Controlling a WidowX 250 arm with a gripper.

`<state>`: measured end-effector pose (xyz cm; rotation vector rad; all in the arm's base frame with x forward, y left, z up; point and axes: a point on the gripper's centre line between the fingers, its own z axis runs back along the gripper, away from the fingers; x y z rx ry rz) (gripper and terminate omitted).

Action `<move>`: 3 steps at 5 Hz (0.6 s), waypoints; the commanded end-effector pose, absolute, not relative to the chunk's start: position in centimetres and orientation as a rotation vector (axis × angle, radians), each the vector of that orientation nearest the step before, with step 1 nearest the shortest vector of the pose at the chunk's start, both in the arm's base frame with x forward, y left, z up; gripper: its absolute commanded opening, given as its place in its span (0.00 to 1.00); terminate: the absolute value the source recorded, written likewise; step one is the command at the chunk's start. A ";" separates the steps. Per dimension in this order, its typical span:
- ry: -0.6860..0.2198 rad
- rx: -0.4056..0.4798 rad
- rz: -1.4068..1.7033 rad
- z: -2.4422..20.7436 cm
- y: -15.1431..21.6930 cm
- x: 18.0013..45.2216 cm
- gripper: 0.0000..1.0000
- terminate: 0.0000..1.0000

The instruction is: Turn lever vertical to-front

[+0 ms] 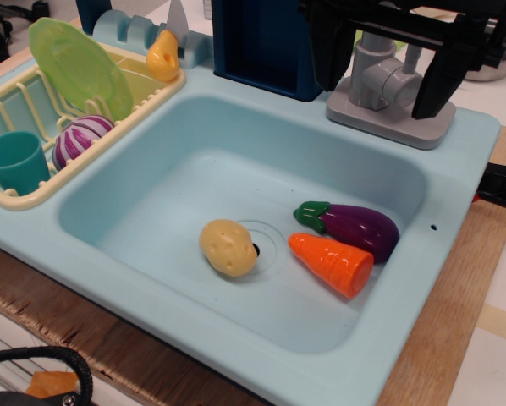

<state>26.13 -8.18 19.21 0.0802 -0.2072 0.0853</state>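
The grey faucet stands at the sink's back right corner on a flat grey base plate (388, 118). The lever (415, 57) is a slim light-grey rod standing upright just right of the thicker faucet pipe (370, 52), above a short grey cylindrical knob (398, 85). My black gripper (376, 98) comes in from the top and is open. One finger (327, 51) hangs left of the faucet and the other (443, 76) right of it. The jaws straddle the faucet and lever without touching the lever. The lever's top is hidden behind the gripper body.
The light-blue sink (236, 118) holds a potato (228, 247), a purple eggplant (354, 227) and a carrot (333, 263). A yellow dish rack (8, 196) at left holds a green plate (79, 68), a teal cup (14, 161) and a purple vegetable (79, 139). A dark-blue box (257, 42) stands behind the sink.
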 end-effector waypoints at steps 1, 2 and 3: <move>-0.207 0.080 0.085 19.2 -8.2 26.1 1.00 0.00; -0.302 0.097 0.035 20.0 -8.8 27.0 1.00 0.00; -0.366 0.111 -0.014 20.7 -9.2 28.3 1.00 0.00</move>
